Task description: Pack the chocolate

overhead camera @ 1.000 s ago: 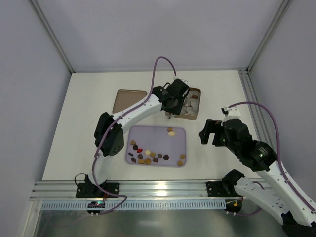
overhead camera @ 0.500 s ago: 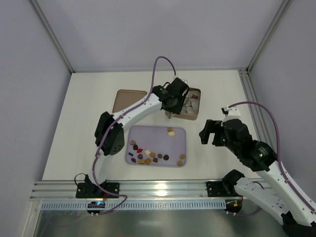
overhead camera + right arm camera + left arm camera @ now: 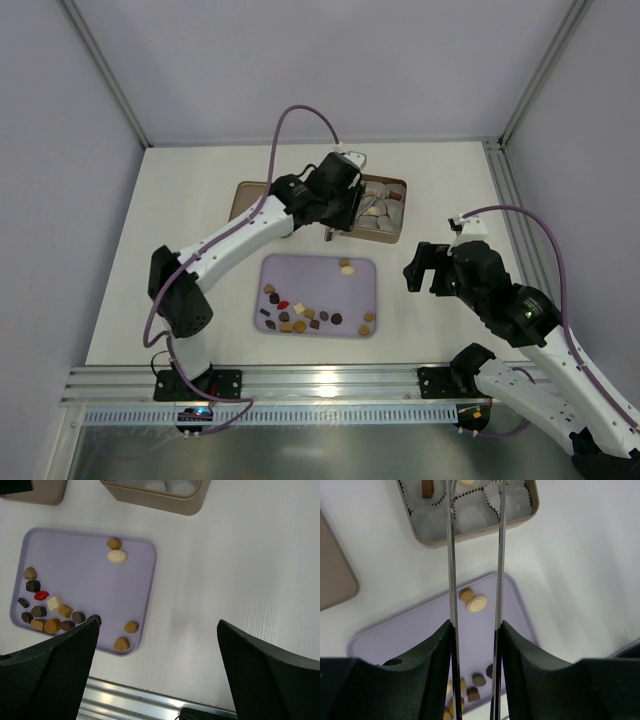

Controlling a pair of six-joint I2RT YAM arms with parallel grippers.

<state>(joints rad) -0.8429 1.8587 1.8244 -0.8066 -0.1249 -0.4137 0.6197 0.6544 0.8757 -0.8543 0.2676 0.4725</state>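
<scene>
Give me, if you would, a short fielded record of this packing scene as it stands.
Tray: lavender tray, holding most of the chocolates
Box: tan box beyond the tray, paper liners inside, a few filled
Lid: brown lid flat on the table beside the box
Left gripper: open, empty, over the box
Right gripper: open, empty, above the table right of the tray

On the lilac tray lie scattered chocolate pieces, tan box at one o'clock, right gripper at three.
</scene>
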